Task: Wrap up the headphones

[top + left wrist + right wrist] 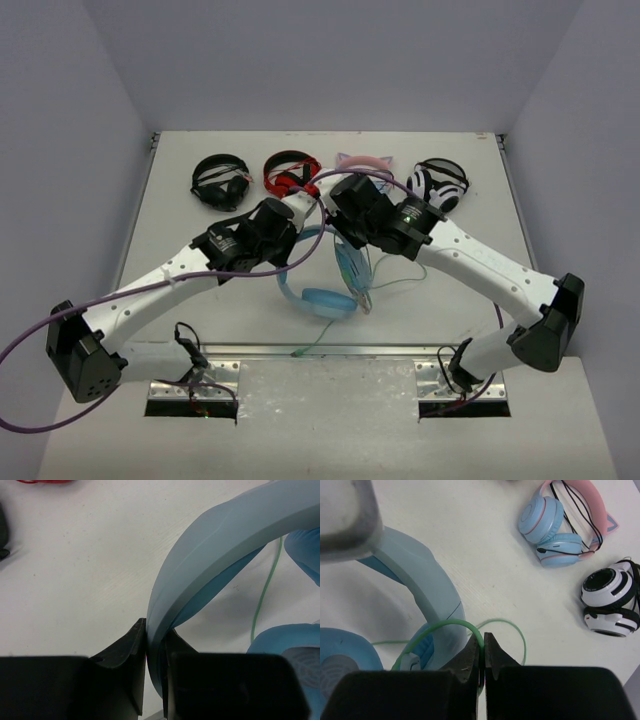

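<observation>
The light-blue headphones [325,298] are held up at the table's middle, one cup [328,301] low at the front and the other [352,268] beside it. My left gripper [156,640] is shut on the blue headband [210,550]; from above it shows at the band's left [292,236]. My right gripper [482,645] is shut on the pale-green cable [445,626], which loops over the headband's end [427,587]; from above it sits over the right cup [345,235]. More cable [395,287] trails right and toward the front edge.
Along the back lie a black pair [220,181], a red-and-black pair [290,173], the pink cat-ear pair [362,163], also seen from the right wrist [560,525], and the white-and-black pair [438,183]. A metal rail [300,352] edges the front.
</observation>
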